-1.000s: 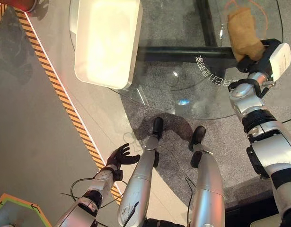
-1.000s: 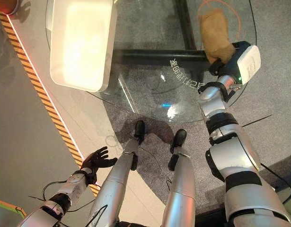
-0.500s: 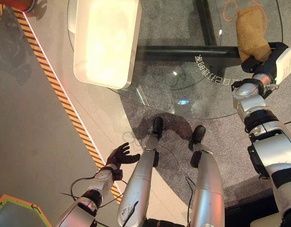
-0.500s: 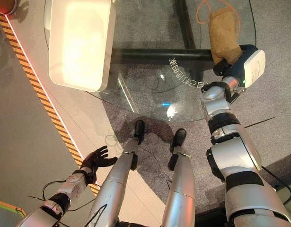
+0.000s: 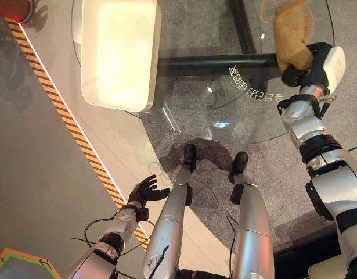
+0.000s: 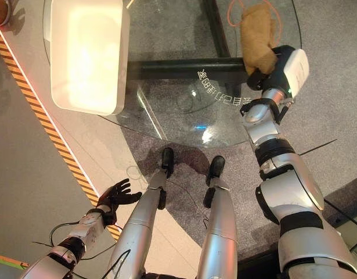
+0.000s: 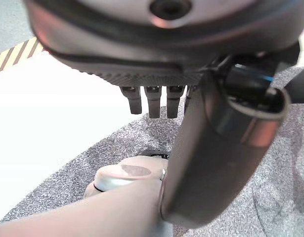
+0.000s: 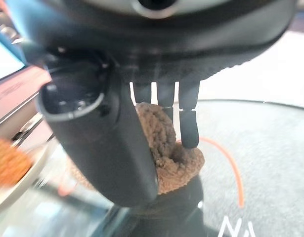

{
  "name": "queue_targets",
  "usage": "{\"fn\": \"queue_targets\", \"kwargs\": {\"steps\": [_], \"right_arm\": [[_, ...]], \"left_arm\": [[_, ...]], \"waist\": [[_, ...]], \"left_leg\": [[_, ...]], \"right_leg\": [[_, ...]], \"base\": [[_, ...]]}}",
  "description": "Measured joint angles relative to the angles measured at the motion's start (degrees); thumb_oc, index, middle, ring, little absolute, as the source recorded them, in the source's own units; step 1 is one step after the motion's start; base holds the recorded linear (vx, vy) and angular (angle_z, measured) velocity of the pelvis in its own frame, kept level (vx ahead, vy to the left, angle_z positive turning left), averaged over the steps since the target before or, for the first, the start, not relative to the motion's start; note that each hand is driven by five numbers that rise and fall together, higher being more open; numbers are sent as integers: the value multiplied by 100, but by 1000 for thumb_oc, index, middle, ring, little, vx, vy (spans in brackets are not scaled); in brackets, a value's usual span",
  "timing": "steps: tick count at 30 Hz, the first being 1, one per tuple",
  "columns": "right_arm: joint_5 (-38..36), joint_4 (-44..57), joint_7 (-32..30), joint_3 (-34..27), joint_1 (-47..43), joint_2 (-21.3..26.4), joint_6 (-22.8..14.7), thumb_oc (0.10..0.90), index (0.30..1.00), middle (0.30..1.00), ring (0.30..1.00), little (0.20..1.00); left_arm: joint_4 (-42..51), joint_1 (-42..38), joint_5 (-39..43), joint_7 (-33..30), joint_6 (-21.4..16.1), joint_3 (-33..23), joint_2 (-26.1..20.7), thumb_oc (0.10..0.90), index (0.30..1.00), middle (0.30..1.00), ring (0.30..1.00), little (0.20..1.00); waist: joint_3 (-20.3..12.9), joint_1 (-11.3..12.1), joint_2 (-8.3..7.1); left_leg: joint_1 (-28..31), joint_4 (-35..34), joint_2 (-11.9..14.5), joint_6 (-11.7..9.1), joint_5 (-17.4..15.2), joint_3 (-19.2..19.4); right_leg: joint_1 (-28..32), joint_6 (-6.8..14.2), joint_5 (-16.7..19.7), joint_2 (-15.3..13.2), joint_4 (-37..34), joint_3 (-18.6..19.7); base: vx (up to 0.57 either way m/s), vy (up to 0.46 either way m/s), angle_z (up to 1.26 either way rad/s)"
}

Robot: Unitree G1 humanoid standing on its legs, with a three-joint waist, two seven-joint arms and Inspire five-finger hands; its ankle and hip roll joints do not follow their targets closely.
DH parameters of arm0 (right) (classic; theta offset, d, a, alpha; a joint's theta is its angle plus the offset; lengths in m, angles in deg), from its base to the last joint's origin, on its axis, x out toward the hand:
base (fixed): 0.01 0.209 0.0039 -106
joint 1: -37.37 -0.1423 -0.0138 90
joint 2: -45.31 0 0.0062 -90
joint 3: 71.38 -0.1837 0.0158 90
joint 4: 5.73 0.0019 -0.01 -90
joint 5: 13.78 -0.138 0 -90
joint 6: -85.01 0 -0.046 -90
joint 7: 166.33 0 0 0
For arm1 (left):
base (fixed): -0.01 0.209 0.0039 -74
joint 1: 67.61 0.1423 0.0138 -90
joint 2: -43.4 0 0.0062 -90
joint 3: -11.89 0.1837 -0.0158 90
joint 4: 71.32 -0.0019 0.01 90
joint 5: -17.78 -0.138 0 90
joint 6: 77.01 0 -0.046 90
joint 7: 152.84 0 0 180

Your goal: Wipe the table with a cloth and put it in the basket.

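- Two robot hands are on record; the landmark for every position below is the round clear glass bench (image 5: pixel 224 110).
- The right robot hand (image 5: pixel 295 71) sits over the bench's right rim, with its silver-grey arm reaching in from off that edge.
- In the right wrist view the thumb (image 8: pixel 100 143) and the dark fingers (image 8: pixel 189 121) close around one end of the brown nubbly cloth (image 5: pixel 291 35), which is pinched between them.
- The remainder of the cloth extends from that hand toward the bench's far right area; whether it lies flat on the glass or hangs just above it cannot be determined.
- A thin orange ring marking (image 5: pixel 270 13) appears on the far right part of the bench, and the cloth overlaps it.
- White lettering (image 5: pixel 253 92) is printed on the glass, just inboard of the right robot hand.
- A pale rectangular basket (image 5: pixel 117 52) with rounded corners stands on the bench's left part, well apart from the cloth; its near-left corner reaches the glass rim.
- A dark frame bar (image 5: pixel 213 63) shows through the glass between the basket and the cloth.
- The left robot hand (image 5: pixel 144 190) is off the bench, low and to its near left, above the floor beside a yellow-and-black striped floor line (image 5: pixel 62 107). Its fingers are spread and it grips nothing.
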Motion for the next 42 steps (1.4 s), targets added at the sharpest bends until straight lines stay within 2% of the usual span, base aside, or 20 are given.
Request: {"fn": "queue_targets", "kwargs": {"steps": [10, 18, 28, 34, 42], "right_arm": [[663, 761, 908, 604, 290, -74, -9, 100, 300, 300, 300, 200], [670, 1178, 1416, 865, 517, -453, -27, 100, 300, 300, 300, 200], [666, 1553, 1874, 1069, 678, -467, -23, 100, 300, 300, 300, 200], [653, 1626, 1872, 1215, 763, -499, -22, 100, 300, 300, 300, 200], [247, 1282, 1342, 1066, 853, -727, -76, 100, 300, 300, 300, 200]], "left_arm": [[-5, -1, -9, -2, -75, -14, 8, 800, 900, 900, 900, 900], [-5, -2, -8, -19, -83, -26, 28, 800, 900, 900, 900, 900], [8, -20, -9, -21, -77, -210, 77, 800, 900, 900, 900, 900], [8, -48, 60, -29, -82, -211, 83, 800, 900, 900, 900, 900], [123, -50, 1098, -93, -349, -504, 91, 800, 900, 900, 900, 900]], "waist": [[-2, -84, 3], [-3, -90, 5], [-4, -91, 5], [-4, -91, 5], [-3, -79, 5]], "left_leg": [[33, -4, 24, -13, 7, 11], [52, -18, 54, -34, -2, 17], [83, -94, 65, -36, 21, 26], [104, -93, 58, -36, 22, 26], [180, -81, 36, -37, 25, 27]], "right_leg": [[22, -18, 8, 11, -4, -11], [25, -21, -12, 34, -1, -12], [28, -47, -14, 42, 11, -13], [56, -46, -14, 34, 16, -14], [107, -46, -15, 7, 75, 1]], "base": [[0, 0, 0], [0, 0, 0], [0, 0, 0], [0, 0, 0], [0, 0, 0]]}}
